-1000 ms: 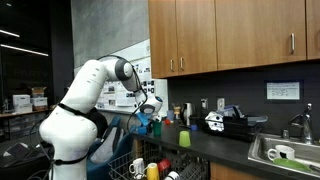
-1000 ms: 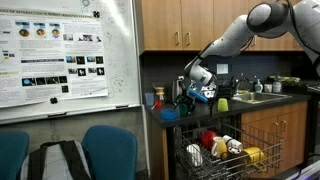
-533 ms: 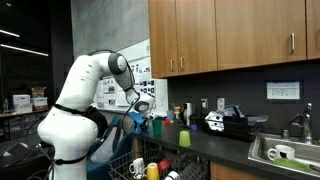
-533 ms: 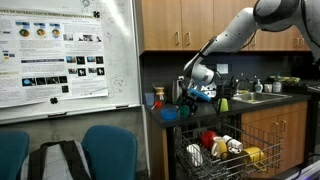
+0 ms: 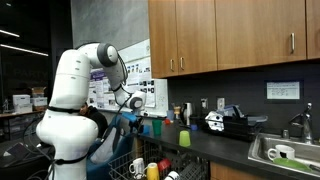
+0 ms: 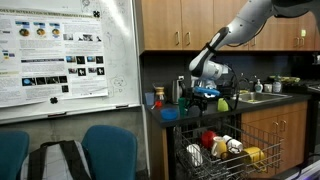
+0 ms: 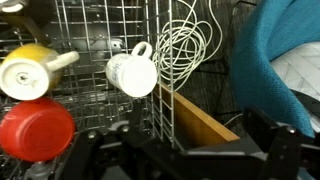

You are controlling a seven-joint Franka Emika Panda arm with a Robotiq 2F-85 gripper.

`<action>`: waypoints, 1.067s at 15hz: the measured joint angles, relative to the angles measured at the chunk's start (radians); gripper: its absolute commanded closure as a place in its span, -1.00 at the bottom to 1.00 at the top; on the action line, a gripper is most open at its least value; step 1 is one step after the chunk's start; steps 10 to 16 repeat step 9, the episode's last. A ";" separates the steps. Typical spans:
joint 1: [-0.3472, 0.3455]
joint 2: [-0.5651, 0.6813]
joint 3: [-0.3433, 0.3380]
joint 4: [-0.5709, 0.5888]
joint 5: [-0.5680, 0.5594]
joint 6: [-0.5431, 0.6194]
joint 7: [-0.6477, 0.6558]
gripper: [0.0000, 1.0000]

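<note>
Kitchen dish rack [image 7: 100, 30] holds white mug [image 7: 132, 72], yellow mug [image 7: 28, 72], red cup [image 7: 35, 130] beneath wide-open, empty end effector [image 6: 207, 93].

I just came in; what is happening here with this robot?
A robot arm holds its pincer open and empty above the pulled-out dish rack. In the wrist view, a white mug, a yellow cup and a red cup lie in the rack. It touches none of them.
</note>
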 measured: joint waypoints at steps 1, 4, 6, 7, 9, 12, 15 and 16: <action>0.002 -0.022 0.000 -0.027 -0.039 0.001 0.032 -1.00; 0.006 -0.097 0.000 -0.119 -0.159 0.008 0.116 -1.00; 0.006 -0.158 -0.001 -0.190 -0.224 0.013 0.143 -1.00; 0.004 -0.193 -0.001 -0.228 -0.251 0.014 0.147 -1.00; 0.000 -0.270 -0.002 -0.306 -0.293 0.013 0.147 -1.00; 0.000 -0.270 -0.002 -0.306 -0.293 0.013 0.147 -1.00; 0.000 -0.270 -0.002 -0.306 -0.293 0.013 0.147 -1.00; 0.000 -0.270 -0.002 -0.306 -0.293 0.013 0.147 -1.00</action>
